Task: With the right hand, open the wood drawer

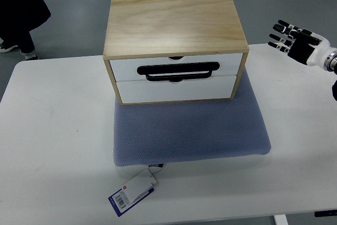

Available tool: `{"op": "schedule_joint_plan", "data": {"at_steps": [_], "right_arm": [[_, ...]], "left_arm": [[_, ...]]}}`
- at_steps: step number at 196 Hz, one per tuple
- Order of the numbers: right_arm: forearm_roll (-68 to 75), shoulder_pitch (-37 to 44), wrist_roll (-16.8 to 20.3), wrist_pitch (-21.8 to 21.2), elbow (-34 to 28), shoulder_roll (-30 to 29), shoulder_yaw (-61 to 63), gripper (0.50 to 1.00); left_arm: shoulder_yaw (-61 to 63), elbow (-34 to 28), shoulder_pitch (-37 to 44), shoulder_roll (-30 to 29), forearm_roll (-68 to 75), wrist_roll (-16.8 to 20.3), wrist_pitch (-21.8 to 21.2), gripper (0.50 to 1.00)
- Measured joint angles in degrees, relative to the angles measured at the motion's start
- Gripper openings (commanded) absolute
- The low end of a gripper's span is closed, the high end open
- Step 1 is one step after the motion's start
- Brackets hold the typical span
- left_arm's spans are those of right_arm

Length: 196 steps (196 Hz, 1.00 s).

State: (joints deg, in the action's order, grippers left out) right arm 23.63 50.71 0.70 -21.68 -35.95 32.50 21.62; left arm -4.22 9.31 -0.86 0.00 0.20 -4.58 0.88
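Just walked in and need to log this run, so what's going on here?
A robot's right hand hangs at the right edge with fingers spread, holding nothing and well clear of the light wooden drawer box. The box sits on a blue-grey padded mat on the white table. Both white drawer fronts look shut; the black handle is untouched. A person's dark clothing shows top left.

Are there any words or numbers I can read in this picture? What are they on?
None can be read.
Paper tag hanging off the blue cushion: it has a barcode and small print, all too small and blurred to read.
Small dark label on the cushion's front edge: too small to read.
Wood drawer box, its black handle, white table and right hand: no writing shows.
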Motion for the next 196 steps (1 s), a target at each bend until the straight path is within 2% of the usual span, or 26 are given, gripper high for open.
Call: {"op": "schedule_joint_plan", "data": {"at_steps": [41,90,126,160,196], "right_arm": [[-0.1,0.0,0.0,-0.5,-0.2,-0.1,0.0,0.956],[-2.0,0.3,-0.4,-3.5,-0.3,0.9,-0.1,0.956],[-6.5,0.9,-2.0,-5.6,-0.3,2.0,0.0,0.954],[-11.2,2.7,-4.4,-7.8,-0.1,4.8,0.0,0.954],[-13.1,4.2,-4.8,-11.7,0.0,8.7,0.0,0.954]], "left_arm": [[0.0,0.1,0.0,0.0,0.0,0.1,0.0,1.000],[0.0,0.2,-0.2,0.0,0.0,0.0,0.1,1.000],[0.0,0.1,-0.3,0.0,0.0,0.0,0.1,1.000],[0.0,0.2,-0.2,0.0,0.0,0.0,0.1,1.000],[0.0,0.1,-0.2,0.0,0.0,0.0,0.1,1.000]]}}
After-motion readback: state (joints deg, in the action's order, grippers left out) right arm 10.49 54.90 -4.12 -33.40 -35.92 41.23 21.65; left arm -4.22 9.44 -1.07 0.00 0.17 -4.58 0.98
